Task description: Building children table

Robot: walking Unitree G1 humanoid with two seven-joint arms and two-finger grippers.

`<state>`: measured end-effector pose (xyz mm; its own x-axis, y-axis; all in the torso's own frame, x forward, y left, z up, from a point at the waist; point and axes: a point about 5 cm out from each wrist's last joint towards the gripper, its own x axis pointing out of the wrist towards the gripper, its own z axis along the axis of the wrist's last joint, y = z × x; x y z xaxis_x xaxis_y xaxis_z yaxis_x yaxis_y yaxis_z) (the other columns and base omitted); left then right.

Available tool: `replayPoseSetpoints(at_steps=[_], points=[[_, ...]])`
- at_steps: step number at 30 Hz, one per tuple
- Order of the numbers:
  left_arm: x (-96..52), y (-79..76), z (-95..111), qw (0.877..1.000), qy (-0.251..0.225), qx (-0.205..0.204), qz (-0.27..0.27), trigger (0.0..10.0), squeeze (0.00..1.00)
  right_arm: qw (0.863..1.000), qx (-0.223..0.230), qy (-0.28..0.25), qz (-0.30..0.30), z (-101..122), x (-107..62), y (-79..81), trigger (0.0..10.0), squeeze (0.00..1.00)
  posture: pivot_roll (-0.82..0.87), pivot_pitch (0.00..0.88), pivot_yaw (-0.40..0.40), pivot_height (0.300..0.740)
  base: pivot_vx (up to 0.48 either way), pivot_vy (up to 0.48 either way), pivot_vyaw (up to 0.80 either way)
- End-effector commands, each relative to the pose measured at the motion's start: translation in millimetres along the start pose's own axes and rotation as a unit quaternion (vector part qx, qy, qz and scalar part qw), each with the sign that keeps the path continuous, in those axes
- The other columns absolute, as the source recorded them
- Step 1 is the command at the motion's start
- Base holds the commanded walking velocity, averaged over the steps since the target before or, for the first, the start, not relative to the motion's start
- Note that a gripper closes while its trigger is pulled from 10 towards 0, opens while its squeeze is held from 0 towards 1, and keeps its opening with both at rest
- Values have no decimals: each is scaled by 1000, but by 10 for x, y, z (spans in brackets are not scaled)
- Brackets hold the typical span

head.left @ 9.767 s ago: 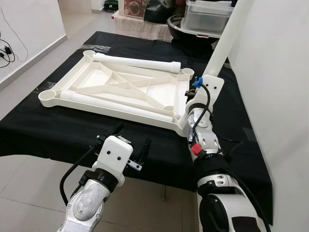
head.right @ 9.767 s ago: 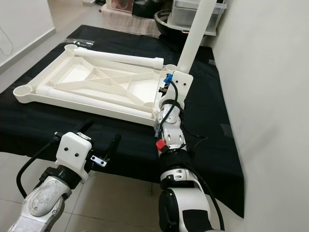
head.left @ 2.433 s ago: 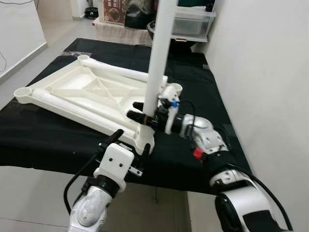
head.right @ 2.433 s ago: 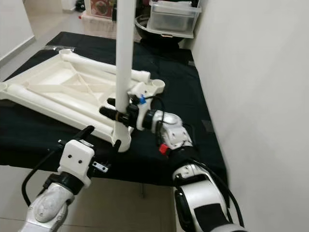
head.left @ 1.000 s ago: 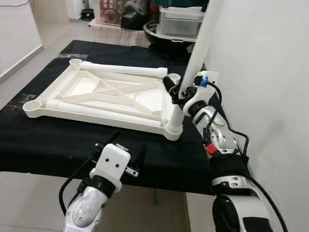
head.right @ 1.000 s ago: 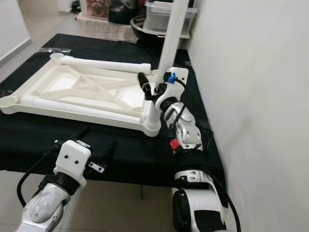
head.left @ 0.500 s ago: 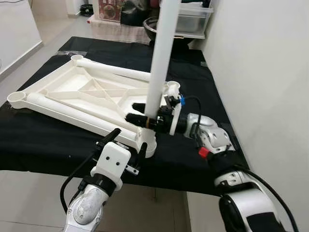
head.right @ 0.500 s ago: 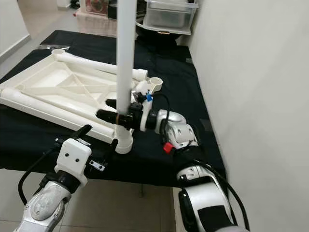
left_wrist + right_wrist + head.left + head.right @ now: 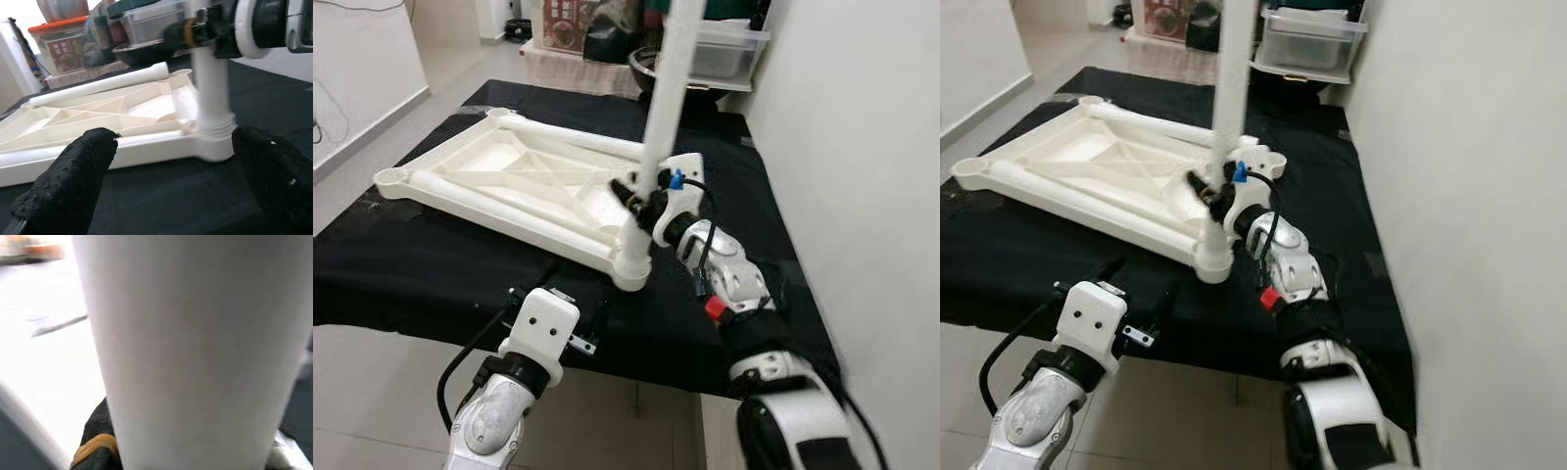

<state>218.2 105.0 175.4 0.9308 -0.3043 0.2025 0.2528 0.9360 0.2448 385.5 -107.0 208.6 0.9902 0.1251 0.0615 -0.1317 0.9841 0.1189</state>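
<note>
Left gripper (image 9: 553, 299) low at the near edge of the black cloth (image 9: 411, 264), fingers (image 9: 73, 181) spread wide, nothing between them; forearm angled up from below. Ahead of it, upturned white tabletop (image 9: 509, 181) flat on the cloth, a loose leg (image 9: 98, 84) lying along its far side. No readable writing anywhere. Further right, right gripper (image 9: 641, 196) clamped around the upright white leg (image 9: 668, 88), just above the near corner socket (image 9: 633, 269); forearm stretched forward, wrist bent leftward. Beyond, clear storage bin (image 9: 729, 49).
</note>
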Motion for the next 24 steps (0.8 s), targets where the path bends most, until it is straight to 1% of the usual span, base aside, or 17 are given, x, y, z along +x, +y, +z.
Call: replayPoseSetpoints(at_steps=[1,2,5,7,8,9,10,12,14,16,17,18,19,20,22,23,24], points=[[-9,-27,-32,1000,5,1,-7,10000,0,993,3,34,-116,-168,-82,-283,0,0,134,44,-121,740,0,0,0],[-15,-30,-29,1000,5,1,-7,10000,0,978,6,35,-206,-207,-204,-321,0,0,133,35,-121,740,0,0,0],[-16,-31,-28,1000,4,0,-7,10000,0,973,10,39,-229,-227,-242,-305,0,0,133,35,-121,740,0,0,0],[-16,-33,-27,1000,4,1,-8,10000,0,971,16,47,-232,-256,-252,-205,0,0,135,33,-121,740,0,0,0],[-15,-34,-28,1000,4,1,-8,10000,0,974,32,45,-221,-260,-238,-150,8314,0,135,33,-121,740,0,0,0],[-15,-34,-28,1000,4,1,-8,10000,0,974,32,45,-221,-260,-238,-150,8314,0,135,33,-121,740,0,0,0],[-14,-34,-28,1000,4,1,-9,10000,0,985,50,12,-164,-187,-189,-37,10000,1000,135,35,-120,740,0,0,0],[-14,-33,-28,1000,4,1,-8,10000,0,989,54,-2,-140,-154,-172,1,10000,1000,133,35,-120,740,0,0,0],[-14,-35,-29,1000,4,1,-9,10000,0,989,50,-16,-140,-113,-165,-10,10000,1000,129,38,-118,740,0,0,0],[-14,-36,-32,1000,5,0,-10,10000,0,988,31,-41,-147,-33,-150,-82,10000,1000,128,41,-117,740,0,0,0],[-14,-38,-33,1000,5,0,-10,10000,0,992,43,-56,-100,23,-114,-93,10000,0,128,40,-119,740,0,0,0],[-13,-39,-33,1000,5,0,-10,10000,0,995,49,-72,-50,74,-90,-97,10000,0,128,40,-119,740,0,0,0],[-13,-39,-33,1000,5,0,-10,10000,0,995,49,-72,-50,74,-90,-97,10000,0,128,40,-119,740,0,0,0],[-10,-36,-31,1000,4,0,-10,10000,0,995,61,-84,14,115,-82,-68,10000,0,127,44,-112,740,0,0,0],[-5,-24,-32,1000,5,1,-8,10000,0,981,73,-83,158,153,-116,-22,10000,0,131,46,-112,740,0,0,0],[-3,-20,-32,1000,5,1,-7,10000,0,973,76,-76,204,149,-137,-9,10000,0,131,46,-112,740,0,0,0],[-3,-20,-32,1000,5,1,-7,10000,0,973,76,-76,204,149,-137,-9,10000,0,131,46,-112,740,0,0,0]])
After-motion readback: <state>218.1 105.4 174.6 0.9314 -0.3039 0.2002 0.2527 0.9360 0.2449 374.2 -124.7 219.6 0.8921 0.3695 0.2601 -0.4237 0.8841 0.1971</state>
